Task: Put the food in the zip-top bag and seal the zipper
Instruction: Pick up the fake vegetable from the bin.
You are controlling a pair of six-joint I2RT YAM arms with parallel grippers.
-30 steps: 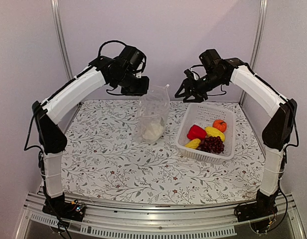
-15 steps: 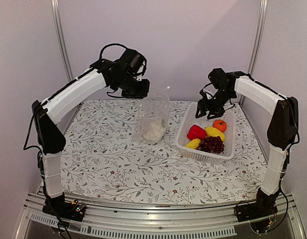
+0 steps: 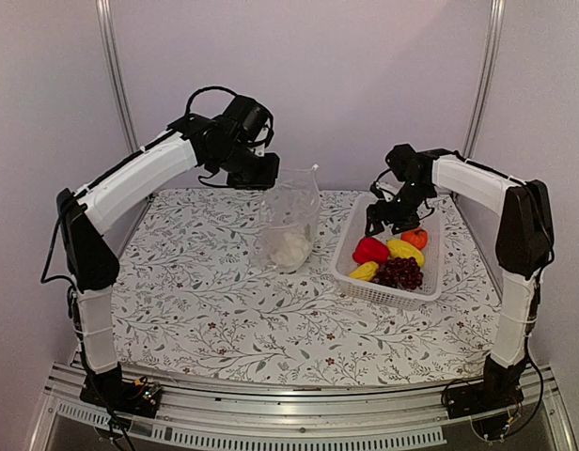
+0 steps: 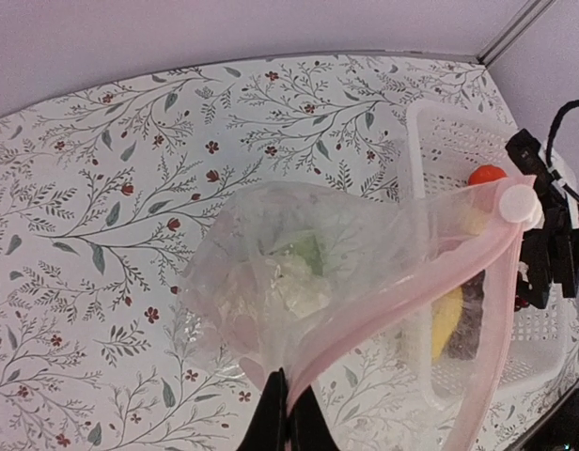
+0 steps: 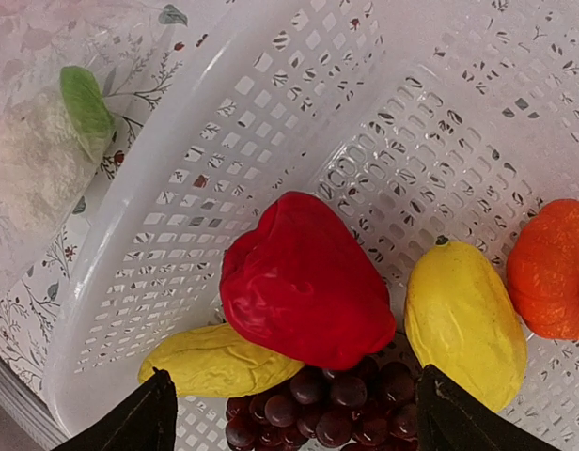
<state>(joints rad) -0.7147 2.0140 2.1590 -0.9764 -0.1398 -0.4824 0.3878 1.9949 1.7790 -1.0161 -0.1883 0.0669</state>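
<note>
Zip-top bag point(image 3: 289, 221) stands upright mid-desk point(image 3: 195, 282), just left of the white basket point(image 3: 388, 299), mouth lifted and open. Zipper point(image 4: 402, 282) shows as a pinkish strip along the mouth with a white slider at its far end; it is not sealed. One food item is in the bag: the white lumpy piece point(image 3: 289, 249), with a green leaf on it, lying at the bottom.

The rest of the food sits in the basket: red pepper point(image 3: 370, 250), two yellow pieces point(image 3: 405, 250), orange fruit point(image 3: 416, 238), grape bunch point(image 3: 398, 273). The pepper rests on the grapes and touches the lower yellow piece. The orange fruit is toward the far side of the basket.

Left tool point(image 4: 288, 413) has its fingers pressed together, clamped on the bag's mouth edge and holding it up. Right tool point(image 3: 388, 218) has its fingers spread wide and carries nothing. It hangs low over the basket, with the pepper right under the gap in the wrist view.

Progress looks early. One piece is bagged, five are left to move, and then the zipper needs closing. The pepper looks like the likely next pick, since it sits on top and clear to grab.
</note>
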